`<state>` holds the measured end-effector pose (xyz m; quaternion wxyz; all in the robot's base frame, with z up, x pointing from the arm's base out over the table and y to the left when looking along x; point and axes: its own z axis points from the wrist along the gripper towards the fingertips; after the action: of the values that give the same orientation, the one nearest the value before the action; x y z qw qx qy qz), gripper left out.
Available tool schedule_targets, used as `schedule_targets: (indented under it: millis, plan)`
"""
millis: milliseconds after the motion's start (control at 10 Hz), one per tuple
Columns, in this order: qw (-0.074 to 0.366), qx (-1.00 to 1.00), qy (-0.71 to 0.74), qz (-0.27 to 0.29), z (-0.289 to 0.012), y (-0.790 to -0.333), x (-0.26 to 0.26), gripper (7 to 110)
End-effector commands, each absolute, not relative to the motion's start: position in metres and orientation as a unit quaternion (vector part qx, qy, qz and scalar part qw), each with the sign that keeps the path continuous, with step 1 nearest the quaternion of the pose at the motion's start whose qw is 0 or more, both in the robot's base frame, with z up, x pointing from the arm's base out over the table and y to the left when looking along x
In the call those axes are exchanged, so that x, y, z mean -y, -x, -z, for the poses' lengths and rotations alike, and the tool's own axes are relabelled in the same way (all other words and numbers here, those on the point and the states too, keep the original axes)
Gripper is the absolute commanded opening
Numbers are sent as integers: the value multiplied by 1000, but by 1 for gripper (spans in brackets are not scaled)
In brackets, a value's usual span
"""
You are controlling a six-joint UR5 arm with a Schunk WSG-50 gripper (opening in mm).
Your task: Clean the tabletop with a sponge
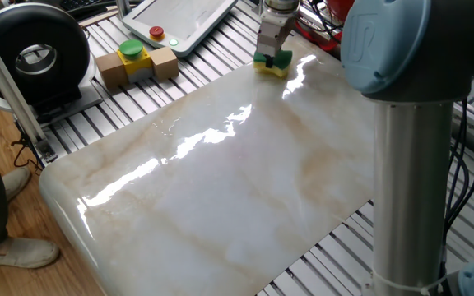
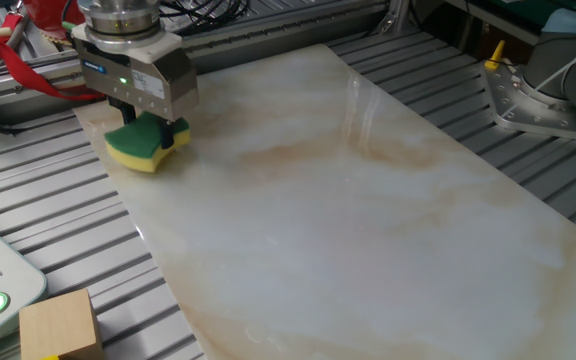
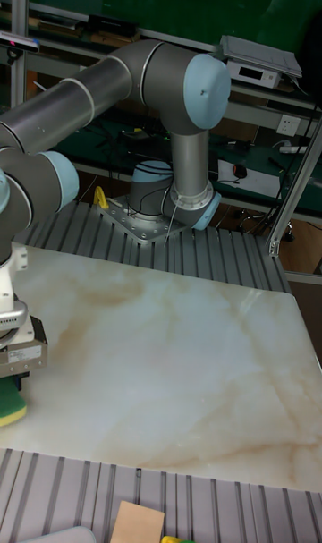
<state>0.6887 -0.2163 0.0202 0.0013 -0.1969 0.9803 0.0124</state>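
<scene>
The sponge (image 2: pixel 144 144), green on top of yellow foam, is held just above a far corner of the white marble tabletop (image 2: pixel 368 230). My gripper (image 2: pixel 146 124) is shut on the sponge and holds it up from above. From the opposite side, the sponge (image 1: pixel 273 65) hangs at the slab's top edge under the gripper (image 1: pixel 271 56), with the tabletop (image 1: pixel 220 189) spreading below. In the tall view the sponge (image 3: pixel 11 403) shows at the left edge of the tabletop (image 3: pixel 170 364), beneath the gripper (image 3: pixel 11 380).
Ribbed grey metal slats (image 1: pixel 138 111) surround the slab. Wooden blocks with a yellow-green button (image 1: pixel 134 62) and a white pendant (image 1: pixel 179 20) lie beyond the slab. The robot's base column (image 1: pixel 410 164) stands at the right. A wooden block (image 2: pixel 60 325) sits near the front left.
</scene>
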Motion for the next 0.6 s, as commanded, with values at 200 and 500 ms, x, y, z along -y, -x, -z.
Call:
schedule_targets:
  millis: [200,500]
  plan:
    - [6,-986,165,-16,-21,-703,200,7]
    - [8,-988,149,-30,-10,-707,176,7]
